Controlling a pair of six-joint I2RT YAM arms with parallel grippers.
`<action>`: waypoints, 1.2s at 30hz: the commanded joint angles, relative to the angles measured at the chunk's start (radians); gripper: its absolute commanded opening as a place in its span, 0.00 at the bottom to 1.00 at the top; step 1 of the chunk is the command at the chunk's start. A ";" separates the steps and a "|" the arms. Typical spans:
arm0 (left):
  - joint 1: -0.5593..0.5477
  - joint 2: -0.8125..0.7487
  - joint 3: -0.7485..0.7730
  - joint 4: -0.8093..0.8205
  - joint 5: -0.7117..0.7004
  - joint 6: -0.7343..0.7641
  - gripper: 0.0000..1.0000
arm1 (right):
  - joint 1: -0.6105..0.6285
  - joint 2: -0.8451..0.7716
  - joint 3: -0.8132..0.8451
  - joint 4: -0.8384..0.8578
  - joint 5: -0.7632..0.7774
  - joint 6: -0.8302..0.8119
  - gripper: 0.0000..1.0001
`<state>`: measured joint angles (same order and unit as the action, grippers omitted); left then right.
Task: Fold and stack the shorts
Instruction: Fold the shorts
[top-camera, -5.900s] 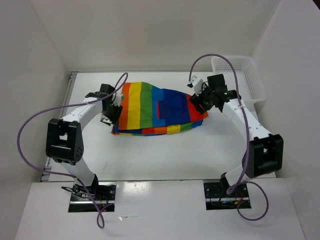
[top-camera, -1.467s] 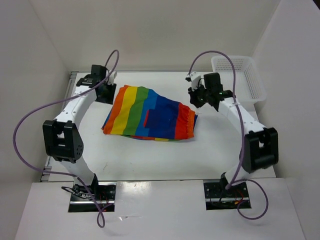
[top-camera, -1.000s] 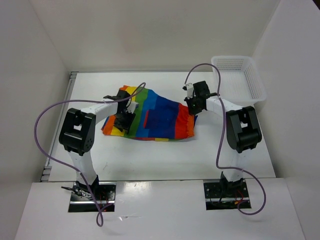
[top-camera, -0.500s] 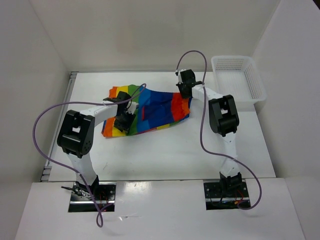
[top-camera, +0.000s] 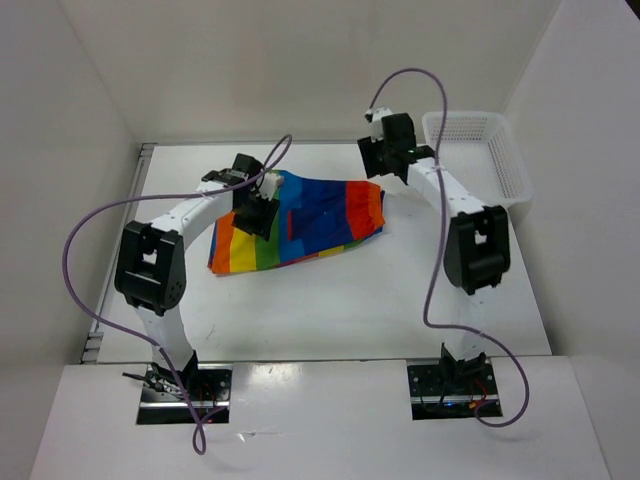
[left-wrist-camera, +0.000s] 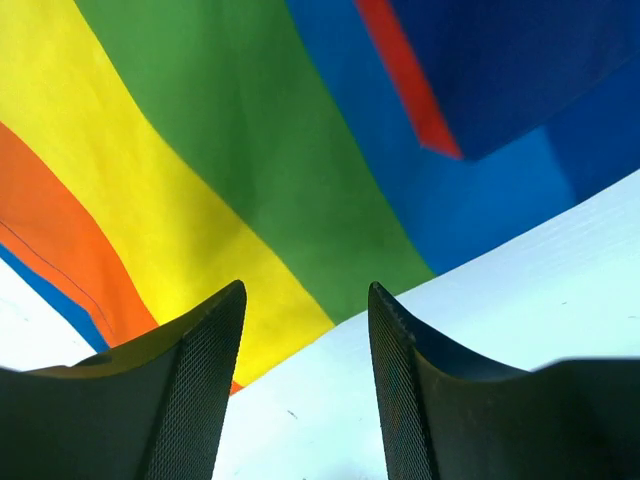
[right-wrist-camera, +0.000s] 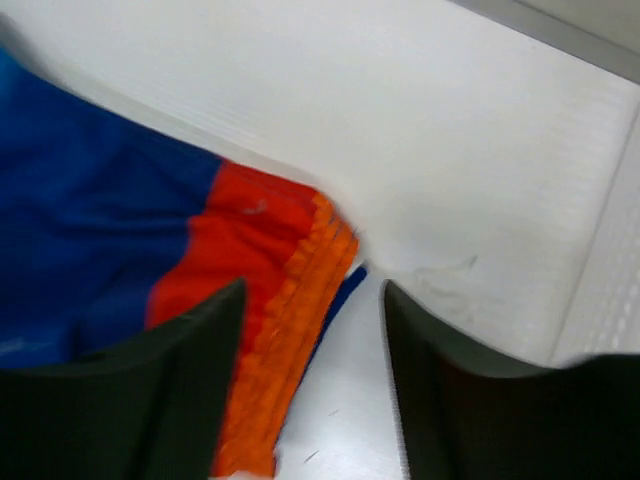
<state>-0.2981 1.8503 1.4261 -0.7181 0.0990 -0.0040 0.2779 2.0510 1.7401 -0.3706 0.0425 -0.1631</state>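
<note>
The rainbow-striped shorts (top-camera: 300, 225) lie folded flat in the middle of the white table, orange waistband to the right and a dark blue pocket near the centre. My left gripper (top-camera: 257, 215) hovers over their left part, open and empty; its wrist view shows the shorts' green and yellow stripes (left-wrist-camera: 200, 170) above the open gripper (left-wrist-camera: 305, 330). My right gripper (top-camera: 385, 165) is above the table just beyond the shorts' top right corner, open and empty; its wrist view shows the orange waistband (right-wrist-camera: 290, 320) beside the open gripper (right-wrist-camera: 312, 330).
A white mesh basket (top-camera: 480, 155) stands at the back right of the table (top-camera: 330, 300). White walls enclose the table on three sides. Purple cables loop off both arms.
The shorts were dragged and turned slightly toward the left front and now lie flatter. My left gripper moved up over their left part; my right gripper moved toward the rear.
</note>
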 joint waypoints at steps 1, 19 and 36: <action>0.001 0.013 0.049 -0.017 0.045 0.004 0.60 | -0.025 -0.230 -0.101 -0.045 -0.143 0.104 0.70; 0.102 0.302 0.425 0.078 -0.011 0.004 0.62 | -0.125 -0.143 -0.481 0.068 -0.398 0.434 0.89; 0.246 0.448 0.508 0.098 -0.048 0.004 0.62 | -0.125 -0.026 -0.412 0.078 -0.391 0.453 0.00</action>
<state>-0.0490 2.2948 1.8900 -0.6342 0.0540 -0.0040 0.1497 2.0056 1.2823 -0.2832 -0.3794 0.3378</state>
